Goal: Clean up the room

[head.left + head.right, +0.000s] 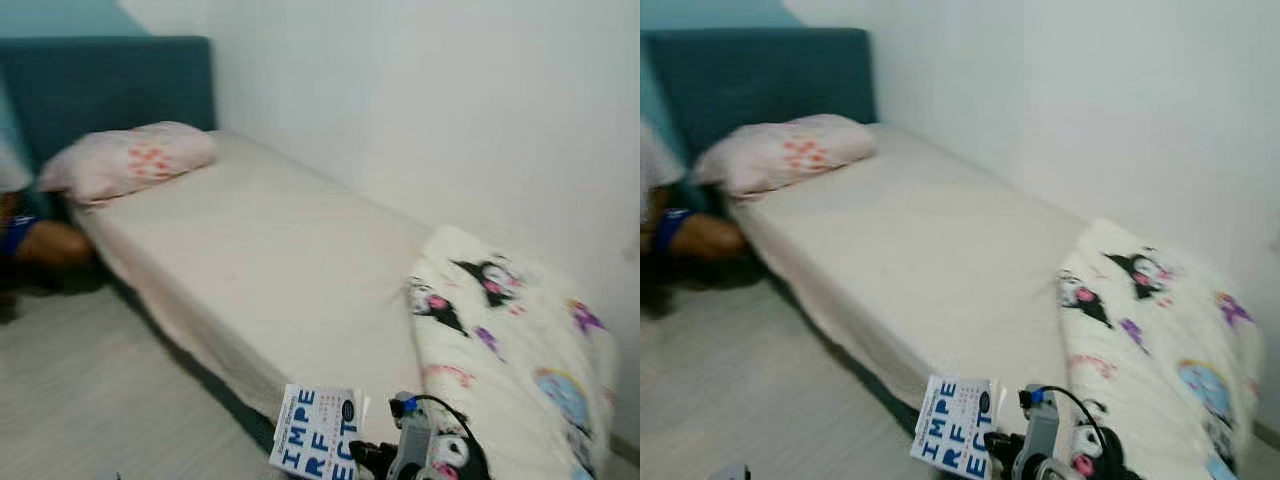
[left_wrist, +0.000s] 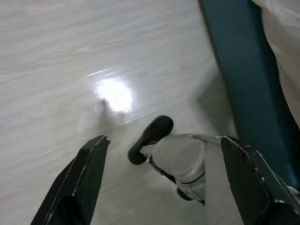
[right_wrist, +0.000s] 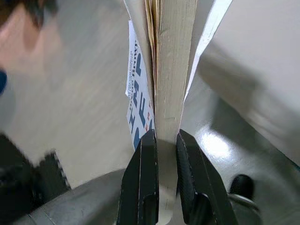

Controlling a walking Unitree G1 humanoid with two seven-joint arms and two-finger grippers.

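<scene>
Gripping: right gripper (image 3: 164, 140) is clamping both fingers on a book (image 3: 171, 70), pages edge-on between them.
Resting: bed (image 1: 260, 260) is lying beyond the book.
Hanging: left gripper (image 2: 164, 150) is spreading wide above the floor (image 2: 70, 56).

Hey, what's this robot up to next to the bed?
The robot stands by the foot of a bed, tidying the room. Its right gripper has its fingers shut on the edge of a book with big blue letters on a white cover, held up beside the mattress. The left gripper hangs open over the floor. A pink pillow and a cartoon-print blanket lie on the bed.
</scene>
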